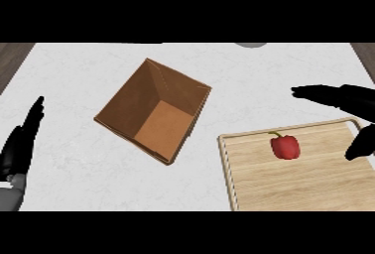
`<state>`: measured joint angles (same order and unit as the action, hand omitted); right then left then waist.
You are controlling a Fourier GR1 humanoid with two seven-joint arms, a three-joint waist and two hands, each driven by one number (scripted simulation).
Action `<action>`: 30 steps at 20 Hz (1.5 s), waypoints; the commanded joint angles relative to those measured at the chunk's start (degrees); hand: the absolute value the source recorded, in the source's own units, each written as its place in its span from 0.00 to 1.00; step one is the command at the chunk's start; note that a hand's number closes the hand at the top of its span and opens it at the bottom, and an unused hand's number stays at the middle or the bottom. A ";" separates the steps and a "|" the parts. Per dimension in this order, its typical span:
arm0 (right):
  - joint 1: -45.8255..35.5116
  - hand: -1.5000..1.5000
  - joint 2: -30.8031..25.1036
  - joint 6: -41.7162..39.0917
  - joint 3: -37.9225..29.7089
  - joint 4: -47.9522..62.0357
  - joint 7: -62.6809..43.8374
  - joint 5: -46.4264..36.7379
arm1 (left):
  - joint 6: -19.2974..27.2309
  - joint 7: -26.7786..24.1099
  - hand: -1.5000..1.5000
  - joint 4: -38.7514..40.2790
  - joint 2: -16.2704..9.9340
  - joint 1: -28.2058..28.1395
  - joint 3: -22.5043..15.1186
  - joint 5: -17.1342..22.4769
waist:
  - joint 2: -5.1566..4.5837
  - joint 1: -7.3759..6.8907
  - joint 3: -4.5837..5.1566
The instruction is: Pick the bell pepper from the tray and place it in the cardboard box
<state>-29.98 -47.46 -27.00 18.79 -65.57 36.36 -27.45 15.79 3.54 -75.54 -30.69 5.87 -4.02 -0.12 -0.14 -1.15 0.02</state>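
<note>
Hovering with spread, empty fingers, the right hand (351, 106) should lower squarely around the bell pepper (285, 147) on the tray (242, 178) before closing.

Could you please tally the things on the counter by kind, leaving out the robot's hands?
Bell pepper, red, lying on the tray: 1
Wooden tray: 1
Cardboard box, open: 1
Grey thing, cut off at the counter's far edge, kind unclear: 1
Total: 4
</note>
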 commanded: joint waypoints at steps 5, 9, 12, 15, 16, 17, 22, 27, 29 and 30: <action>-3.20 0.00 5.42 -1.33 4.25 3.69 -1.93 -10.15 | -0.87 -1.06 0.50 4.29 1.86 2.25 2.28 -1.98 | -0.01 0.63 -0.02; -5.20 0.00 7.38 -4.71 1.32 3.12 -3.59 -11.91 | -3.94 -0.01 0.50 2.79 0.22 1.89 5.57 -1.57 | 0.11 0.74 -0.02; -2.84 0.00 6.94 -2.66 0.61 5.03 1.37 -13.85 | -4.22 -1.49 0.50 2.50 1.66 1.06 5.55 -2.85 | 0.09 0.84 -0.03; -5.66 0.00 10.81 0.17 1.29 12.01 1.84 -17.05 | -3.68 0.52 0.50 1.73 3.85 1.72 4.59 -3.88 | -0.07 0.42 -0.05; -1.94 0.00 8.93 -4.70 -0.02 1.47 -2.02 -15.64 | -2.68 2.00 0.50 -3.44 4.49 -1.94 3.92 -5.35 | 0.22 0.92 -0.03; -6.04 0.00 8.45 -7.06 -0.72 5.33 0.61 -15.17 | -3.53 1.61 0.50 0.62 4.54 1.77 4.22 -5.48 | 0.10 0.86 -0.02; 1.72 0.00 10.02 -8.53 -1.12 -4.76 -2.13 -12.17 | -3.48 -1.09 0.50 2.37 5.54 -0.20 5.98 -5.73 | 0.25 1.47 0.00; 4.70 0.00 9.11 -8.96 -1.20 -10.76 -1.19 -10.77 | -4.38 -0.23 0.50 -1.17 4.32 -2.19 7.05 -6.60 | 0.32 1.40 -0.01; 4.11 0.00 9.04 -10.54 -1.62 -11.85 -1.99 -10.36 | -4.97 1.47 0.50 -2.00 4.39 -1.07 6.88 -7.30 | 0.27 1.28 -0.02; 3.02 0.00 7.45 -14.51 -2.01 -14.53 -3.84 -9.00 | -5.66 2.55 0.50 -1.51 4.20 0.13 7.49 -6.49 | 0.31 1.42 0.00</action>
<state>-27.70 -38.78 -33.46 17.72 -74.52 31.64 -38.25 11.05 4.32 -76.52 -26.43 5.06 2.89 -6.38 0.10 0.08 0.01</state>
